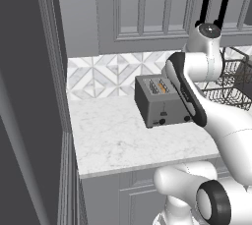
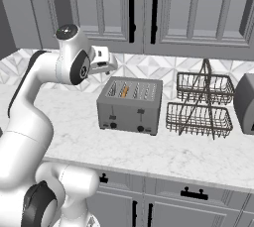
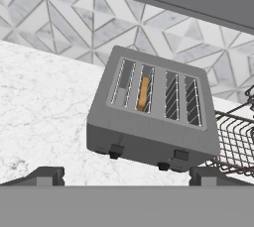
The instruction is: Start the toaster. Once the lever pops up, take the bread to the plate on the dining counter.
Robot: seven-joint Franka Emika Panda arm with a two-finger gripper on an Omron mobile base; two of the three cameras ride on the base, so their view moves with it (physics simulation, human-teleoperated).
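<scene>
Starting remains undone: you hover the gripper, fingers spread and empty, above the toaster. Bread sits in a slot at 12 o'clock; lever looks unpressed on the toaster's front.

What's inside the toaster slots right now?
The toaster has one orange-brown slice of bread in its second slot from the left. The other slots look empty; the slice's lower part is hidden.

A home kitchen: marble worktop, grey cabinets, tiled backsplash, toaster and wire basket rack.
</scene>
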